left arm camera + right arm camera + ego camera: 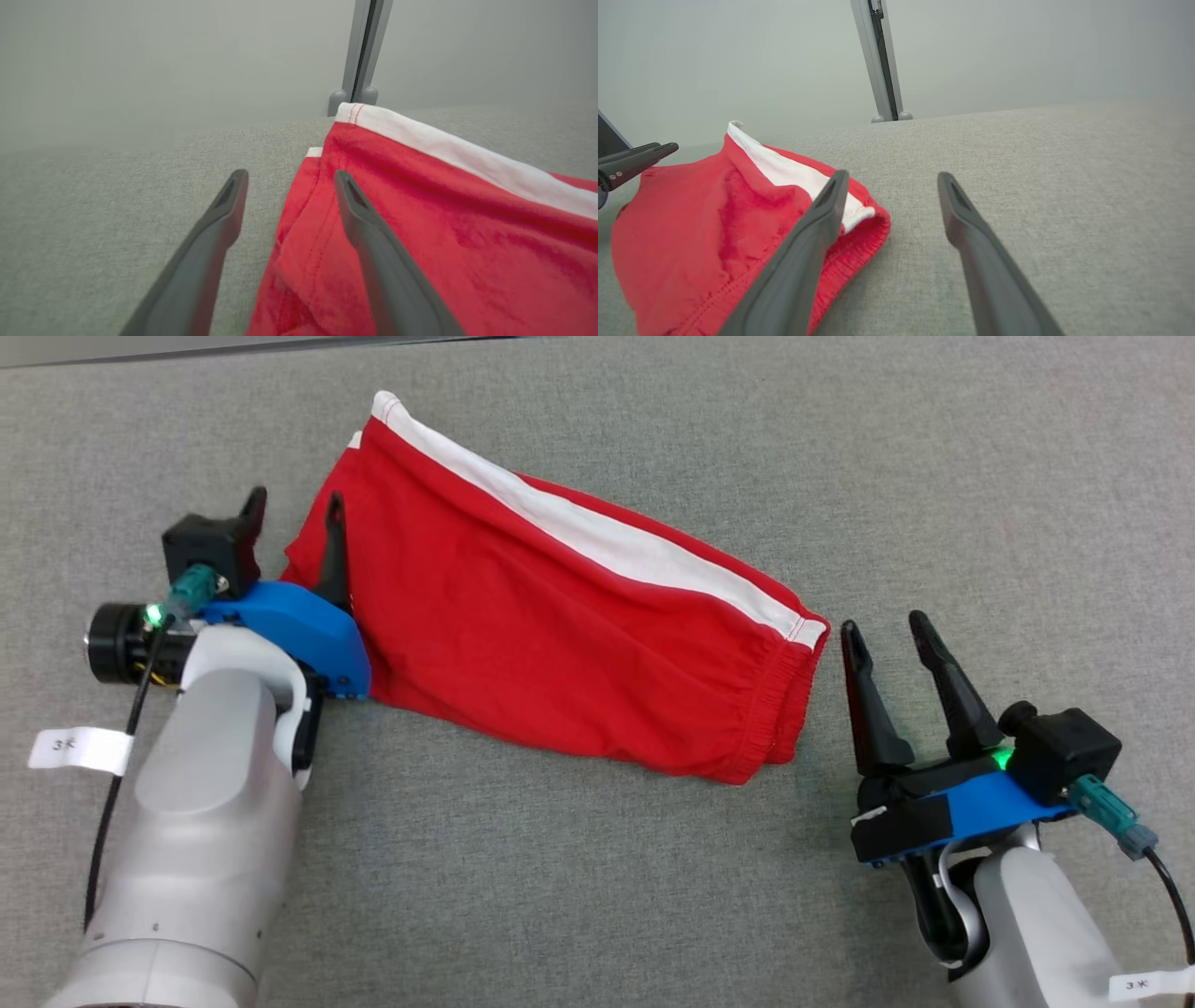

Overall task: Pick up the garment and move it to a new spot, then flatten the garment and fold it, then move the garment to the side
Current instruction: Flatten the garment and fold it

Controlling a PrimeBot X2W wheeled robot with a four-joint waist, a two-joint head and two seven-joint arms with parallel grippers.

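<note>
Now, shorts (560, 635): red with a white side stripe, lying folded on the grey worktop (980, 476) between the two grippers.
Long axis: in the head view it runs from far left to near right, with the stripe along the far edge.
Ends: the elastic waistband points at the right gripper; the leg hems point far-left, beside the left gripper.
Left gripper (295, 499): jaws spread, grasping nothing, straddling the hem-end edge, half over cloth and half over bare worktop.
Right gripper (883, 623): jaws spread and empty, just beside the waistband corner, seemingly not touching it.
Handling: likely light, soft and limp, neither fragile nor slippery. Lifted at one point it would probably sag and fall open.
Hold: probably best pinched at both ends at once, through all layers: the thick waistband on the right, the hems on the left.
</note>
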